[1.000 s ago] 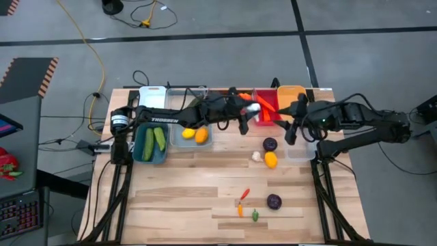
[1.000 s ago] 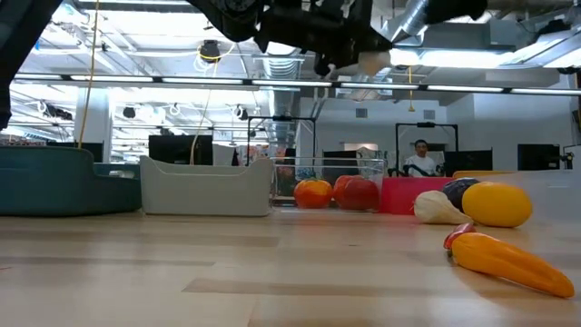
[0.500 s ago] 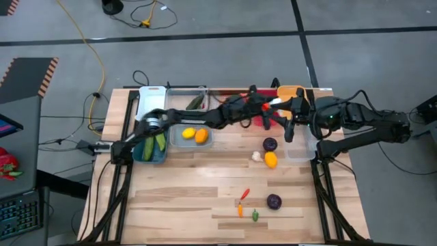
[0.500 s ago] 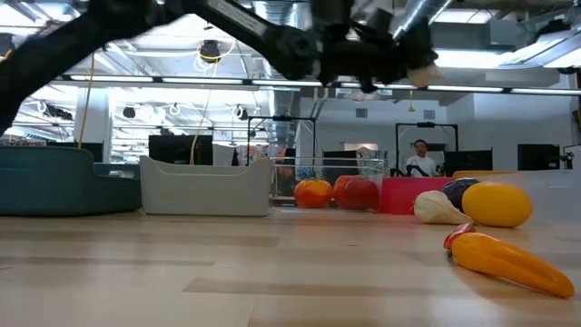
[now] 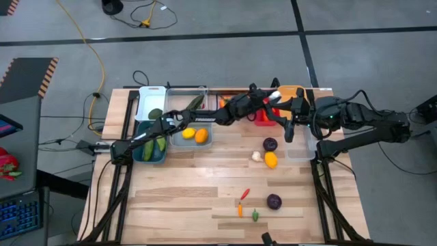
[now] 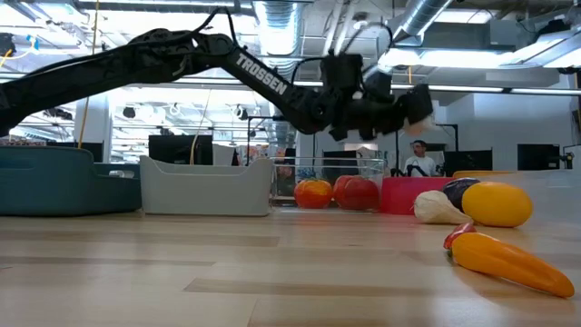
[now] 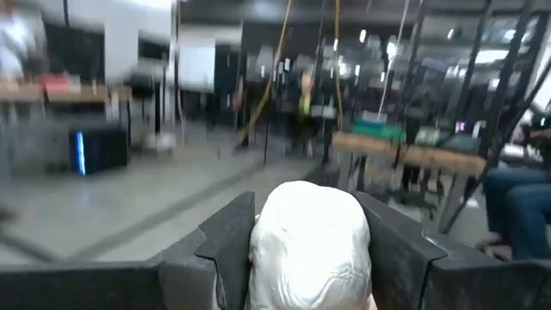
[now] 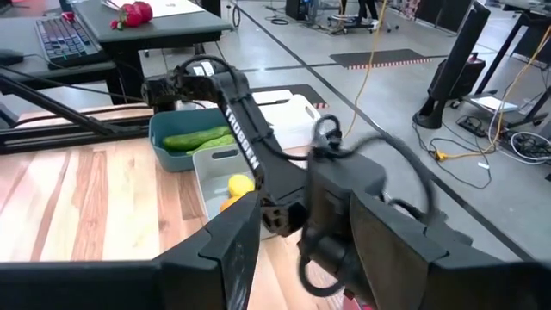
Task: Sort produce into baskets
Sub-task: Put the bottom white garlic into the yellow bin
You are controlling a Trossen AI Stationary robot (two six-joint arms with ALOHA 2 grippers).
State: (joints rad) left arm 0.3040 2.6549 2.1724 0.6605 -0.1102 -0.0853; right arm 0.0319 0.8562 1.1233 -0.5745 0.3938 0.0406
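Note:
My left arm reaches along the far row of baskets. Its gripper (image 5: 274, 97) is shut on a white garlic (image 7: 310, 245), above the gap between the red basket (image 5: 265, 117) and the orange basket (image 5: 293, 91). In the low view the garlic (image 6: 421, 100) hangs well above the table. My right gripper (image 5: 287, 131) stands open with nothing in it, near the clear basket (image 5: 301, 149). On the table lie two purple balls (image 5: 270, 144) (image 5: 274, 201), another garlic (image 5: 257, 156), a yellow lemon (image 5: 271, 160), a red chilli (image 5: 244, 194), a carrot (image 5: 240, 210) and a green pepper (image 5: 255, 215). My left gripper pinches the garlic's two opposite sides (image 7: 263, 250) between its two fingers (image 7: 225, 241). The fingers lie about level and come from the table's left. The garlic is lifted clear, with nothing beneath touching it.
The teal basket (image 5: 139, 152) holds cucumbers and the grey-blue basket (image 5: 176, 139) holds lemons. A white basket (image 5: 153, 93) and a clear basket (image 5: 183, 94) stand at the far left. Bare wood lies at the table's near left.
My left arm has stretched out toward the table's right edge along the far row and has sunk lower, still shut on the garlic. The garlic has gone from over the red basket to near the orange basket's left rim.

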